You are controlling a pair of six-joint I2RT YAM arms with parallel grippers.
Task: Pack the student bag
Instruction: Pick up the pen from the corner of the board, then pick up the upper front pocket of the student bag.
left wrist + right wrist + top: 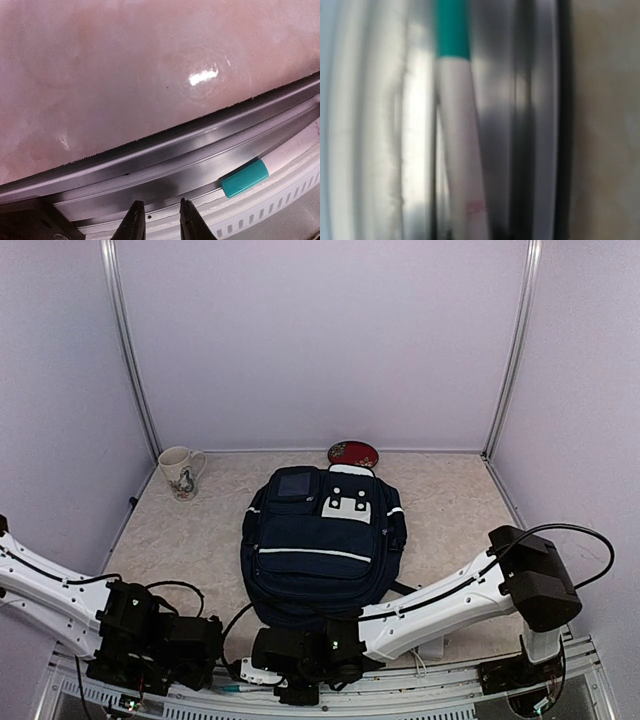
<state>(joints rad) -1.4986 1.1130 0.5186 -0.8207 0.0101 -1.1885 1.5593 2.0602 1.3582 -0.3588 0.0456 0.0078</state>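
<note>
The student bag (pixel 320 545), dark navy with a white top patch and a thin white stripe, lies flat in the middle of the table. A white pen with a teal cap (pixel 233 689) lies along the metal rail at the table's near edge; its cap (pixel 245 178) shows to the right of my left gripper (pixel 159 220), and its body (pixel 462 140) fills the blurred right wrist view. The left jaws stand slightly apart over the rail with nothing between them. My right gripper (pixel 250 674) hangs low over the pen. Its fingers are barely visible, so I cannot tell its grip.
A cream mug (pixel 181 472) stands at the back left. A round red object (pixel 353 453) lies behind the bag's top. White walls close in the table (pixel 450 510) on three sides. The metal rail (pixel 150 165) runs along the near edge.
</note>
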